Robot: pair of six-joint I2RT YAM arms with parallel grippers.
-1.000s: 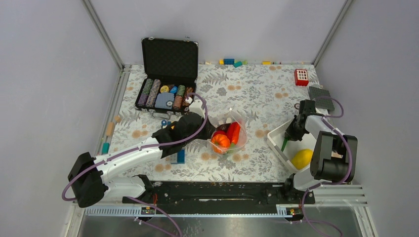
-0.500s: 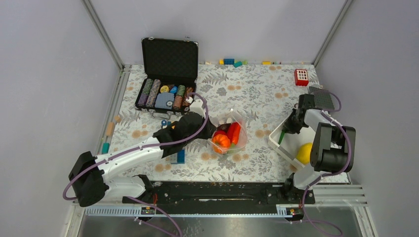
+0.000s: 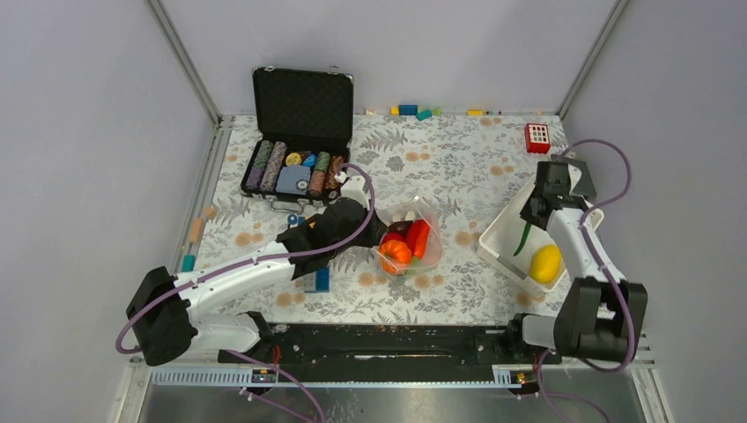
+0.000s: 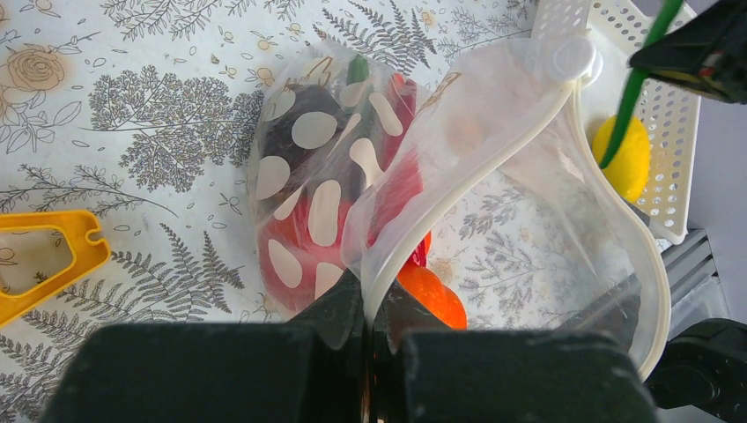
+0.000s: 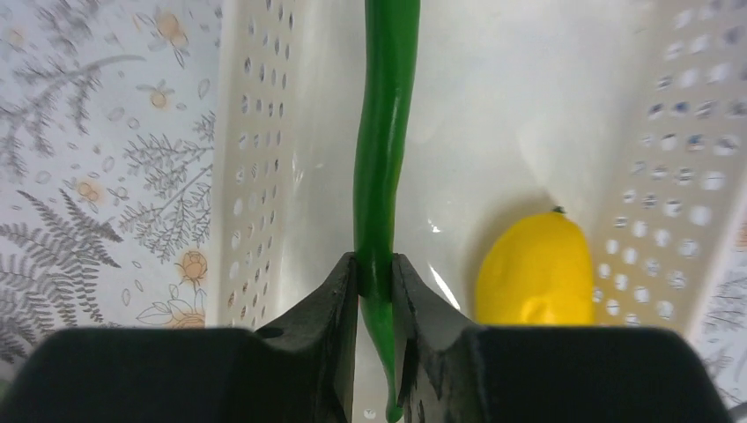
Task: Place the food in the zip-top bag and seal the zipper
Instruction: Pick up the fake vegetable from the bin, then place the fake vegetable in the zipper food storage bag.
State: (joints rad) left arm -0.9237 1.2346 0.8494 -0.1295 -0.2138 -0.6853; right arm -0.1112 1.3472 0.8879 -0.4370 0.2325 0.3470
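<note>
The zip-top bag [image 3: 412, 231] lies mid-table with its mouth held open. It holds a red tomato [image 4: 295, 251], an orange pumpkin [image 4: 433, 298] and a red chili [image 3: 418, 236]. My left gripper [image 3: 373, 238] is shut on the bag's zipper strip [image 4: 493, 145] at the near rim, also seen in the left wrist view [image 4: 373, 304]. My right gripper [image 3: 531, 215] is shut on a green pod [image 5: 385, 132] and holds it hanging over the white basket [image 3: 495, 253], also seen in the right wrist view [image 5: 376, 269]. A yellow piece [image 3: 546, 263] lies in the basket.
An open black case of poker chips [image 3: 295, 163] stands at the back left. A red block [image 3: 537, 137] and small coloured blocks [image 3: 414, 110] sit along the back edge. A blue block [image 3: 321, 279] lies by my left arm. A yellow plastic shape [image 4: 48, 256] lies left of the bag.
My right arm has swung back and to the right, lifting the green pod off the basket floor. The yellow piece now shows uncovered. My left gripper keeps its hold on the bag.
</note>
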